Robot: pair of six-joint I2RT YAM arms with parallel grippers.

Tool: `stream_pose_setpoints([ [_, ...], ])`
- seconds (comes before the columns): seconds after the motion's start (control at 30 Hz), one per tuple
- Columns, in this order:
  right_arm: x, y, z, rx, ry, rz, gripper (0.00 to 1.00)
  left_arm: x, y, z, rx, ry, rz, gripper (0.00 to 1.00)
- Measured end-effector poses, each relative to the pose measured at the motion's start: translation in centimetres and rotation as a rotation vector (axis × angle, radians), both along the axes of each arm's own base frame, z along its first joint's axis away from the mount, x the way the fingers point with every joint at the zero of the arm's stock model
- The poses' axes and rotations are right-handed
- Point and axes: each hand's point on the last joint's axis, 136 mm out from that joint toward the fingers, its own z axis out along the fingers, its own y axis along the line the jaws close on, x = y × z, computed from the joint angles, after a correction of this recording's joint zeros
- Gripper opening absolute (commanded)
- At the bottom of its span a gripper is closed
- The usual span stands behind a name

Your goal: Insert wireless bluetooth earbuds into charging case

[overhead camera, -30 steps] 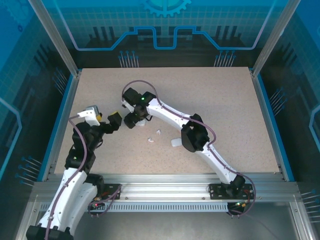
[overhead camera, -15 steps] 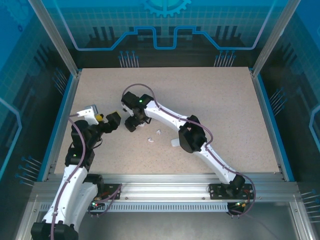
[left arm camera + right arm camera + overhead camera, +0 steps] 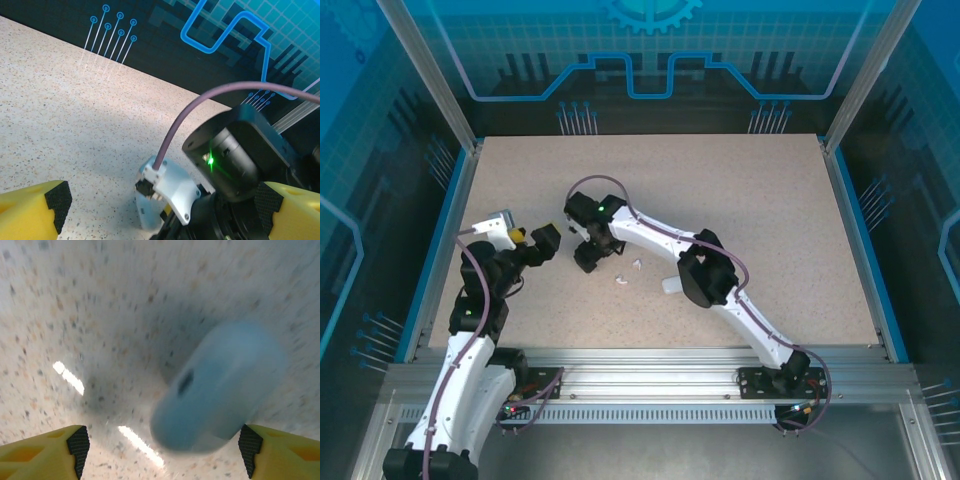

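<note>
Two white earbuds (image 3: 620, 283) lay loose on the bench (image 3: 750, 200), just beside my right end effector (image 3: 592, 255) and not yet in any case; a rounded white object (image 3: 672, 286), perhaps a second case, sat partly under my right forearm. My right end effector stood wide and held nothing; in its wrist view the pale blue charging case (image 3: 220, 390) lay blurred between the fingertips (image 3: 40, 452), close to one pad and well apart from the other. My left end effector (image 3: 545, 243) was also wide and empty, hovering near my right wrist.

Several things could have gone wrong from there, as I judged it; the case looked smooth and pebble-shaped, so a squeeze landing off-centre might have made it slide or spin out across the bench; the blur suggested I was moving, which made that offset harder to correct; my two wrists were close enough that a careless reach risked a knock; and a sweep of my right arm could have scattered the earbuds lying beside it.
</note>
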Motion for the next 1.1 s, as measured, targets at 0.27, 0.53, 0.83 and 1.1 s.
stream_pose_setpoints([
  [0.27, -1.4, -0.3, 0.7, 0.003, 0.002, -0.005, 0.85, 0.0, 0.0, 0.0, 0.000, 0.000, 0.000, 0.98],
  [0.53, 0.3, 0.4, 2.9, 0.130, -0.030, -0.203, 0.88, -0.6, 0.0, 0.3, 0.009, 0.000, 0.000, 0.98],
  [0.83, 3.0, 0.4, 2.9, 0.163, -0.120, -0.487, 0.90, -1.3, 0.0, 1.4, 0.030, -0.030, -0.004, 0.98],
  [1.1, 4.5, 2.0, 0.3, 0.139, -0.180, -0.577, 0.85, -1.4, 0.0, 1.0, 0.033, -0.016, -0.006, 0.98],
])
